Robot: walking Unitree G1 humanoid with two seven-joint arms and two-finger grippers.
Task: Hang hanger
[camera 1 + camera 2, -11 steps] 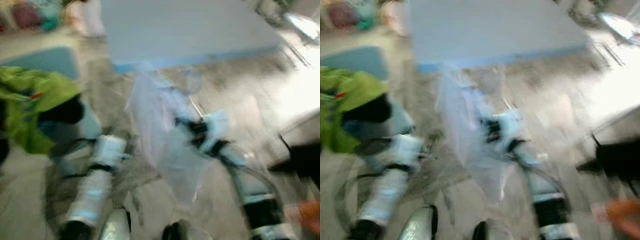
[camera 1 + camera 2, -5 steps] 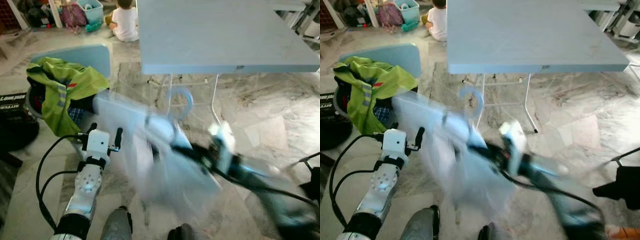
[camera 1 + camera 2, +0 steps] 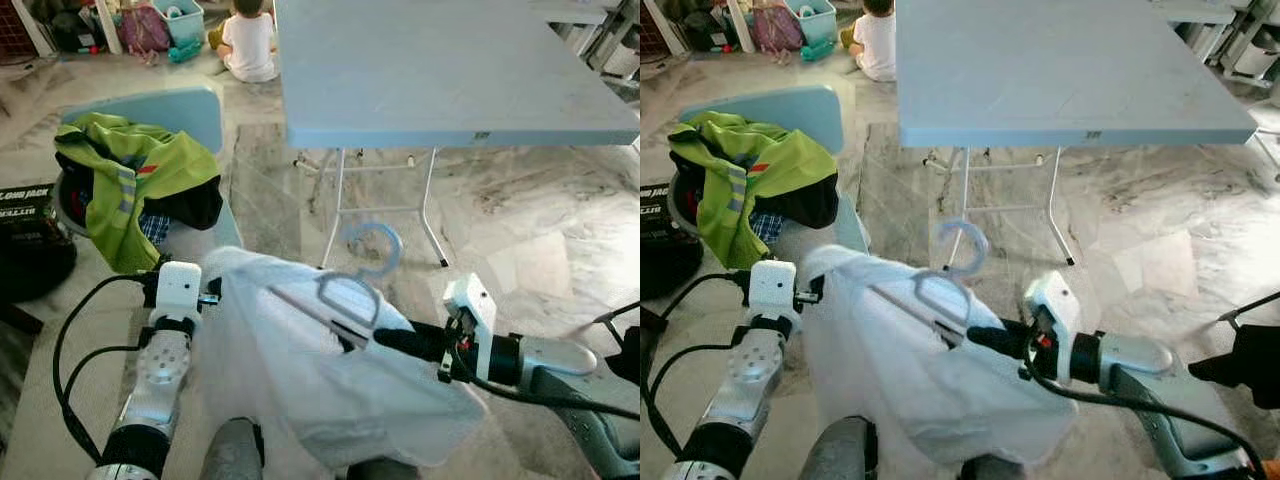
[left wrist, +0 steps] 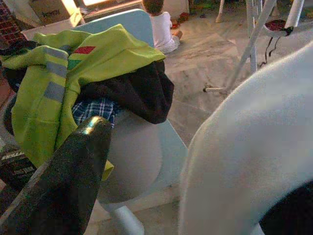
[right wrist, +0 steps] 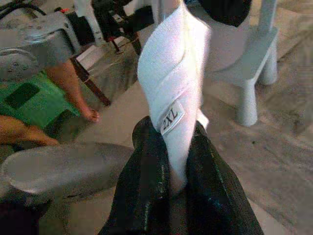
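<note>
Right gripper (image 3: 975,338) pinched tight on the white shirt (image 3: 920,385) by its collar; "2XL" tag squeezed between the black fingers (image 5: 146,176). Hanger (image 3: 945,275) sitting inside the shirt, blue hook poking up, held low between both arms, in front of the table (image 3: 1060,130). Left gripper (image 3: 205,298) right beside the shirt; fingers partly hidden, so cannot tell if open or closed. No rail to see yet. Best to keep the pinch firm, hold the hook up, and lift slowly so the shirt does not slip off.
</note>
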